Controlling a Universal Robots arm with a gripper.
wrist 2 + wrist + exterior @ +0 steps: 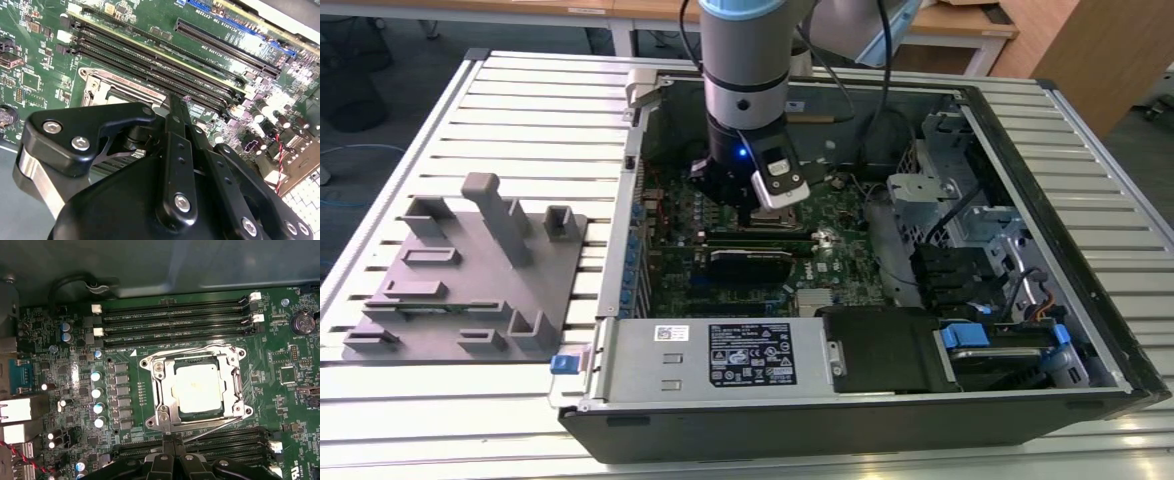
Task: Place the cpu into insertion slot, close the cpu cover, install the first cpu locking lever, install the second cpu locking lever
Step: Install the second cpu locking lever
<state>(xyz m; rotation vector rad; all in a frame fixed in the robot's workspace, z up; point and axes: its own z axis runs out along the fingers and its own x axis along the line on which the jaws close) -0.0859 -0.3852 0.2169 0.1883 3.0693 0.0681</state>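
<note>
Though the square silvery-grey cpu (198, 386) sits under its thin silvery metal cpu cover (165, 415), our black gripper (171, 439) is shut on nothing; a slipped lever could scrape the green motherboard (75, 390).

Legible text: none was found | black label (754, 352) and white sticker (670, 333) on power supply box (654, 385), 6 o'clock in exterior view: print stayed unreadable | circuit board (260, 375) lettering: unreadable

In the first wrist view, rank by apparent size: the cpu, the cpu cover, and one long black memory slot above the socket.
Largest to smallest as they look:
1. cpu cover, the metal frame closed around the chip
2. cpu, showing through the cover's window
The memory slot is longest but very narrow, so its rank by area is unsure.
</note>
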